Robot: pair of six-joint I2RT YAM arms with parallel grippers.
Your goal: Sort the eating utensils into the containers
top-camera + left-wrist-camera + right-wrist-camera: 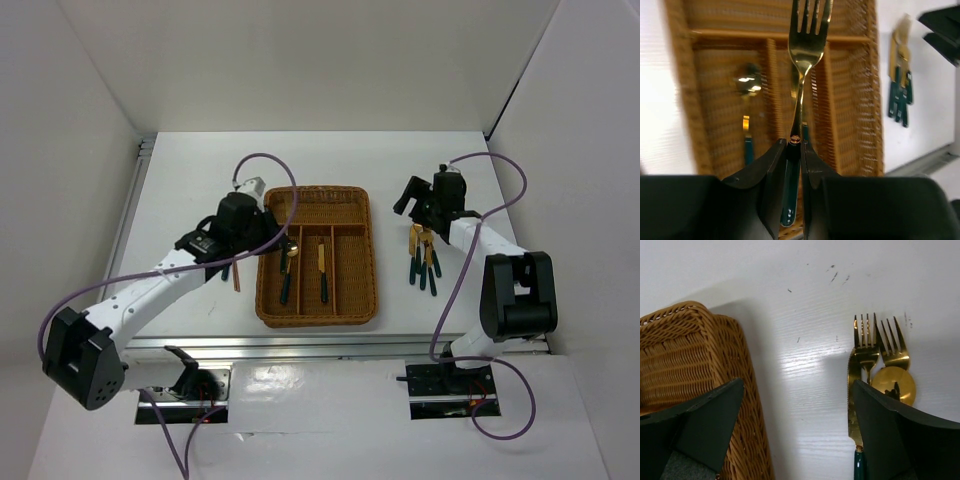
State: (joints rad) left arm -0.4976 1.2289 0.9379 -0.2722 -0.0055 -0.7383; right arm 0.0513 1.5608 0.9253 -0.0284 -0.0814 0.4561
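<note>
Clamping a fork [807,45] by its dark green handle, your left tool [794,165] had both fingers pressed tight against it, with the gold tines pointing out past the fingertips toward the far end of the tray [372,262]. Seen from the left wrist, the fork hung over the tray, roughly in line with the middle long slot; whether it touched the wicker, you could not tell. A spoon [747,86] lay in the left long slot with its bowl toward the crosswise slot. A gold-and-green knife [322,272] lay in the middle slot. Your right tool [797,385] was spread wide and held nothing. It hovered above the white counter [805,315], between the tray's right wall and the pile [423,260] of unsorted utensils. In the right wrist view that pile showed two loose forks [866,342] side by side with their tines pointing away from the arm. A second spoon [892,385] had its bowl just below them, and a knife [854,405] ran along the pile's left edge, touching the nearer fork. Chopsticks [236,278] lay on the counter just left of the tray, beneath your left arm.
</note>
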